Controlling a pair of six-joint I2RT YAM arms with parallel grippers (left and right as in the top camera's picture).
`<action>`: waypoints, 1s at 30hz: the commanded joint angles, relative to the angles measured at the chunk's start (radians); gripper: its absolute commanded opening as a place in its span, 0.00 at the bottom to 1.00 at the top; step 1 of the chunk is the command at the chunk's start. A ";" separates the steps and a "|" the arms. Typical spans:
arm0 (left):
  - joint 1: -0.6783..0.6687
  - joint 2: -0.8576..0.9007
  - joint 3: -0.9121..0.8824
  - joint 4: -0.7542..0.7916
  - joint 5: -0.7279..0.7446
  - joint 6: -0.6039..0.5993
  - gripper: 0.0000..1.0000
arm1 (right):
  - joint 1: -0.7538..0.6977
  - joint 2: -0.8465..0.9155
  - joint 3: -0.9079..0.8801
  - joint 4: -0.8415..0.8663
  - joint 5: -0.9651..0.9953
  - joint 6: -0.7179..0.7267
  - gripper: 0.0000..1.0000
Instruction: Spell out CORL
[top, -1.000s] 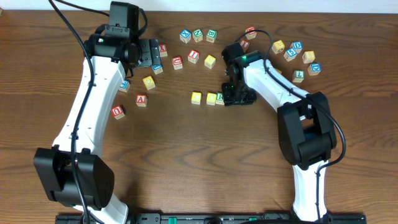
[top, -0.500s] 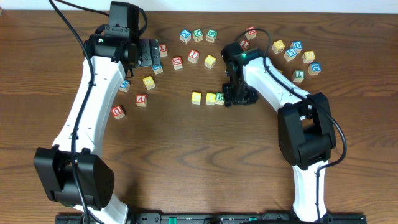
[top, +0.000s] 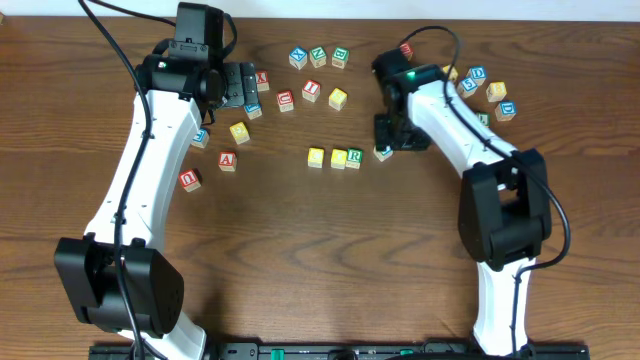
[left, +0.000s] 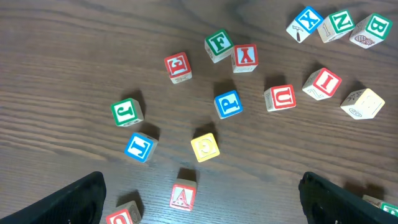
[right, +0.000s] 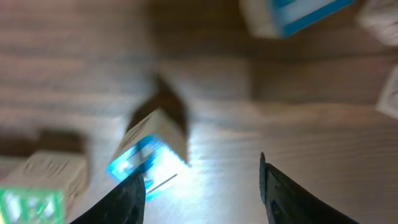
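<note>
A row stands mid-table in the overhead view: two yellow-topped cubes (top: 316, 157) (top: 339, 157), the green R cube (top: 354, 157), and a blue-lettered cube (top: 383, 152) a small gap to its right. My right gripper (top: 396, 133) is open just behind that cube. In the blurred right wrist view the blue-lettered cube (right: 149, 155) lies by my left finger, outside the open jaws (right: 202, 186), with the R cube (right: 31, 199) at lower left. My left gripper (top: 236, 85) hovers open and empty at the back left, and its jaws (left: 199, 205) are wide apart.
Loose cubes lie around: a back group (top: 318, 56), a right cluster (top: 497, 91), and red-lettered cubes A (top: 228, 160) and U (top: 190, 179) at left. The left wrist view shows a blue L (left: 139, 147), a yellow cube (left: 204, 147) and red A (left: 183, 195).
My right gripper has drawn back up and to the right from the row's right end, uncovering the blue-lettered cube beside the R. The left arm has not moved.
</note>
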 joint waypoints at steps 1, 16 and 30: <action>-0.001 0.014 0.000 -0.002 -0.002 0.003 0.97 | -0.017 -0.033 0.015 0.016 0.018 0.028 0.55; -0.001 0.014 0.000 -0.002 -0.002 0.003 0.98 | -0.019 -0.032 -0.038 0.188 0.019 0.025 0.57; -0.001 0.014 0.000 -0.002 -0.002 0.003 0.98 | -0.038 -0.032 -0.094 0.191 0.018 0.035 0.61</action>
